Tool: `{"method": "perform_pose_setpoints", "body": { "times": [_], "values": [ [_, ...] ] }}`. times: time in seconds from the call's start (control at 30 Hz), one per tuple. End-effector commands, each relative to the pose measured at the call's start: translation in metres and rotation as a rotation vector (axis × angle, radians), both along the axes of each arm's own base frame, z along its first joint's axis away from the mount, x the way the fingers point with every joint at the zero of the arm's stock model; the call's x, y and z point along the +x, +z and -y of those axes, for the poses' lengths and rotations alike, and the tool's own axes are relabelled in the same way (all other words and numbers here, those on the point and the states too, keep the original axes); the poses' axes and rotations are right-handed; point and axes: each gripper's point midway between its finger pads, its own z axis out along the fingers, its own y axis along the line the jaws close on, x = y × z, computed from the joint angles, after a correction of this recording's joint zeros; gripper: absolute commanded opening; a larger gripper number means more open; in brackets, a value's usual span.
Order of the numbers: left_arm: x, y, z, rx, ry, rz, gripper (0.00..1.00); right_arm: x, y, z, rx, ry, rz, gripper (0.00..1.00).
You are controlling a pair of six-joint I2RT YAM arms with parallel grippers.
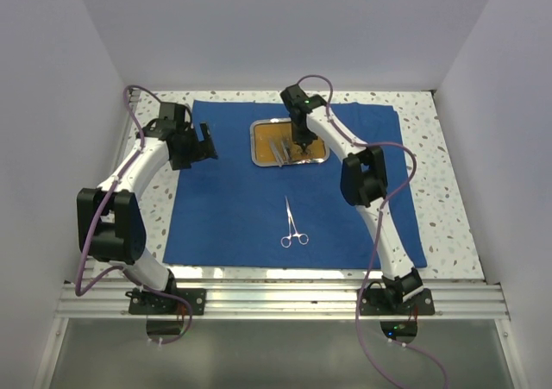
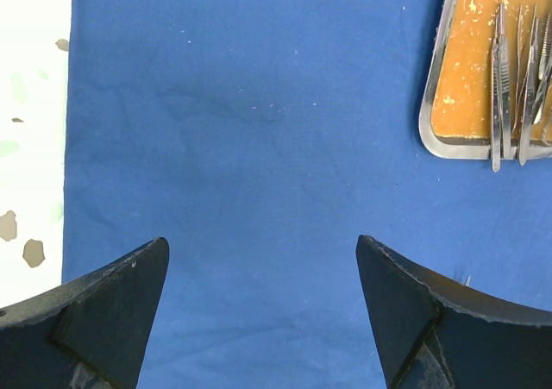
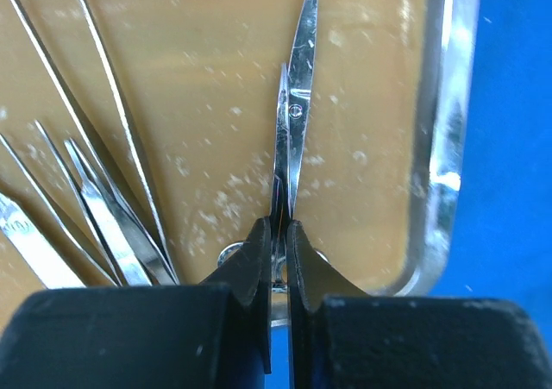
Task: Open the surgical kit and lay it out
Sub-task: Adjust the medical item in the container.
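The royal-blue cloth wrap lies spread flat on the table. The small steel tray with an orange-brown floor sits at its far middle, also in the left wrist view. My right gripper is down in the tray, shut on a pair of silver scissors just behind the pivot. Tweezers and other thin instruments lie to the left in the tray. One ring-handled forceps lies on the cloth near the front. My left gripper hovers open and empty over bare cloth, left of the tray.
Speckled white tabletop borders the cloth on both sides. White walls enclose the back and sides. An aluminium rail with the arm bases runs along the near edge.
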Motion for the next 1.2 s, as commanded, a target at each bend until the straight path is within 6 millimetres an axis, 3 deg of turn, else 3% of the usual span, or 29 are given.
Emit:
{"method": "perform_pose_setpoints", "body": {
  "times": [0.0, 0.17, 0.3, 0.4, 0.53, 0.6, 0.63, 0.67, 0.8, 0.93, 1.07, 1.1, 1.13, 1.17],
  "values": [
    [0.01, 0.005, 0.002, -0.005, -0.021, 0.038, 0.93, -0.006, 0.07, 0.014, -0.016, 0.007, 0.068, 0.0],
    [0.013, 0.009, 0.003, -0.006, -0.022, 0.048, 0.93, -0.01, 0.1, 0.019, -0.007, 0.007, 0.11, 0.0],
    [0.014, 0.01, 0.003, -0.008, -0.024, 0.05, 0.93, -0.015, 0.108, 0.02, -0.001, 0.004, 0.114, 0.0],
    [0.014, 0.011, 0.004, -0.01, -0.027, 0.054, 0.93, -0.018, 0.104, 0.019, 0.019, 0.001, 0.104, 0.0],
    [0.014, 0.01, 0.005, -0.017, -0.03, 0.052, 0.93, -0.008, 0.081, 0.003, 0.076, 0.025, 0.089, 0.0],
    [0.014, 0.009, 0.006, -0.022, -0.031, 0.051, 0.93, 0.0, 0.072, -0.002, 0.078, 0.025, 0.094, 0.18],
    [0.014, 0.009, 0.006, -0.021, -0.033, 0.05, 0.93, 0.002, 0.051, -0.004, 0.069, 0.027, 0.063, 0.28],
    [0.014, 0.012, 0.006, -0.023, -0.034, 0.055, 0.93, 0.009, 0.055, -0.008, 0.083, 0.029, 0.085, 0.46],
    [0.012, 0.018, 0.004, -0.011, -0.033, 0.067, 0.93, 0.016, 0.044, -0.01, 0.079, 0.016, 0.089, 0.58],
    [0.005, 0.013, 0.003, -0.007, -0.03, 0.057, 0.93, 0.009, 0.04, -0.002, 0.047, 0.004, 0.071, 0.59],
    [0.003, 0.011, 0.003, -0.011, -0.026, 0.056, 0.93, -0.015, 0.035, 0.015, -0.001, -0.03, 0.014, 0.54],
    [0.004, 0.01, 0.003, -0.01, -0.025, 0.056, 0.93, -0.018, 0.054, 0.017, 0.014, -0.035, 0.042, 0.54],
    [0.005, 0.011, 0.003, -0.016, -0.024, 0.058, 0.93, -0.028, 0.044, 0.022, -0.001, -0.039, 0.01, 0.52],
    [0.005, 0.009, 0.004, -0.018, -0.027, 0.052, 0.93, -0.03, 0.05, 0.022, 0.01, -0.045, 0.021, 0.49]
  ]
}}
